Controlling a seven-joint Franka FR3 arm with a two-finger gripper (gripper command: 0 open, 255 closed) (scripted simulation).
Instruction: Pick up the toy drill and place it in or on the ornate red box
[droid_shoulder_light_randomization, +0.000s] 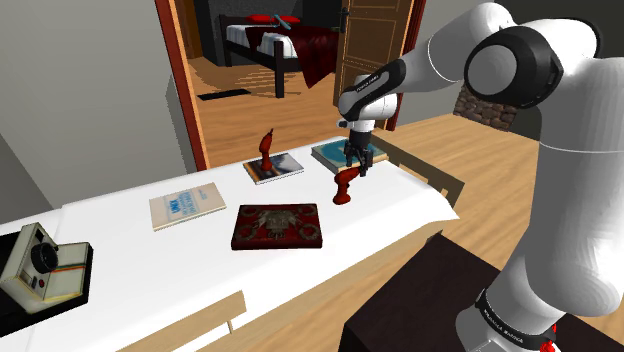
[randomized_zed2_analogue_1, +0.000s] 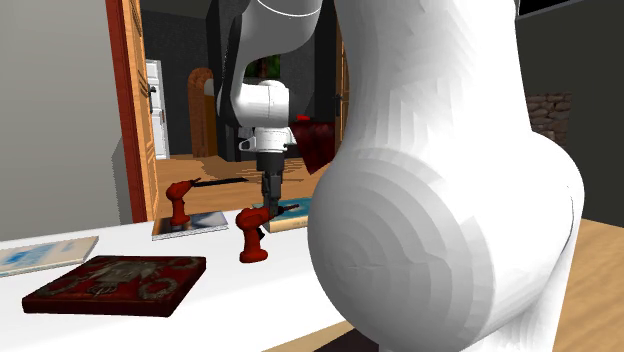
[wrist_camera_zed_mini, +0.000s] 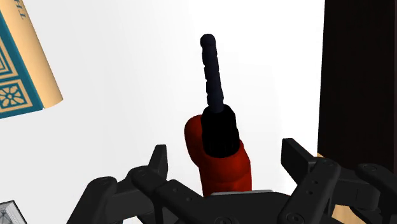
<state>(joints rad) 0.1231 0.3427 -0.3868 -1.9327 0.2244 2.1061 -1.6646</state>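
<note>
Desk (droid_shoulder_light_randomization: 200, 270): long, white top. White arm (droid_shoulder_light_randomization: 560, 150) reaches over the end at the shoulder view's right.

Ornate red box (droid_shoulder_light_randomization: 278, 226): flat, dark red, lies mid-desk, well apart from the claw. Teal book (droid_shoulder_light_randomization: 328, 152) lies just behind the claw in the shoulder view.

Claw (wrist_camera_zed_mini: 227, 158): released, pointing down. Its fingers (wrist_camera_zed_mini: 159, 162) straddle the toy drill (droid_shoulder_light_randomization: 345, 186) with a gap on each side, so nothing is gripped.

Drill stands between box and book. Handle axis is near vertical, with the red body on top and the base down, at the desk surface as far as I can tell.

Wrist view: black chuck and bit (wrist_camera_zed_mini: 211, 70) stick out of the red body. The bit's long axis runs across the desk, roughly parallel to the desk edge. In the outside views I can't tell the bit's heading.
</note>
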